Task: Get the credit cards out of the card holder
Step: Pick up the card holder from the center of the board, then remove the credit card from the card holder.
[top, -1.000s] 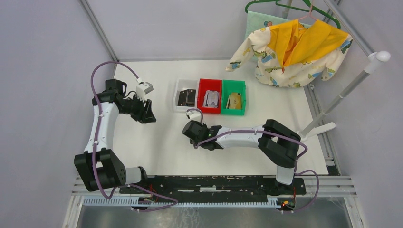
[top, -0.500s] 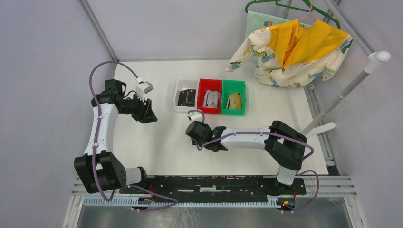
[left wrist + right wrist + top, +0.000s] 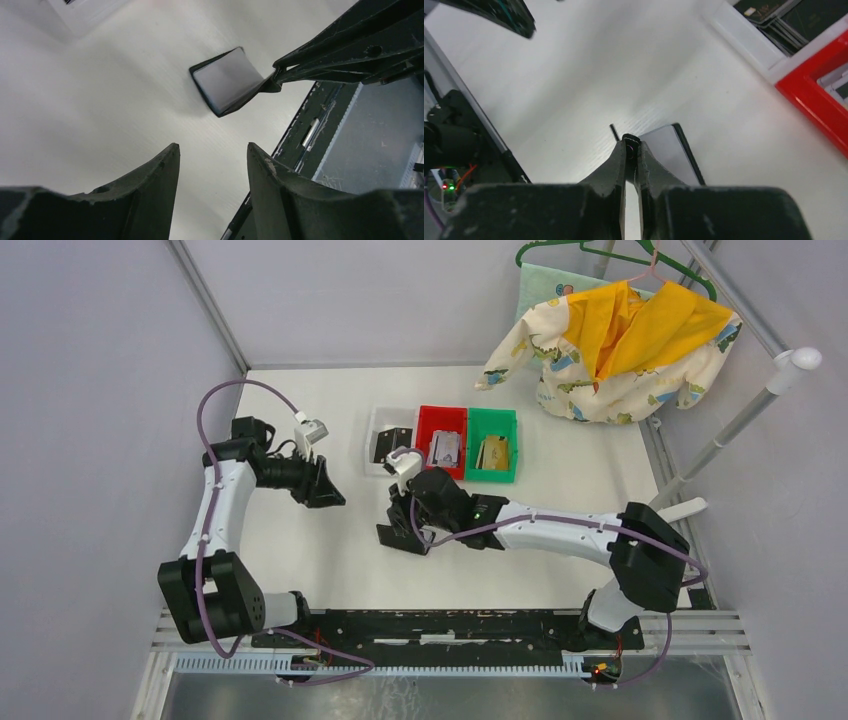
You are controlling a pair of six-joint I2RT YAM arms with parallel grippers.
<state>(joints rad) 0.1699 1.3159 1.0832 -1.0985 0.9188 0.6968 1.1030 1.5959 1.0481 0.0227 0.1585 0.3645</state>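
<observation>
Right gripper pinches the open card holder by its edge, left gripper parted, well short of it.

The black card holder gapes open, pale grey inside; credit cards lie in the bins

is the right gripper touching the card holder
Touching. The right wrist view shows the right gripper with its jaws pinched on the edge of the card holder.

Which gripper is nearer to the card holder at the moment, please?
The right. The right gripper is shut on one edge of the card holder; the left gripper hangs open off to the holder's left, with bare table between them.
</observation>
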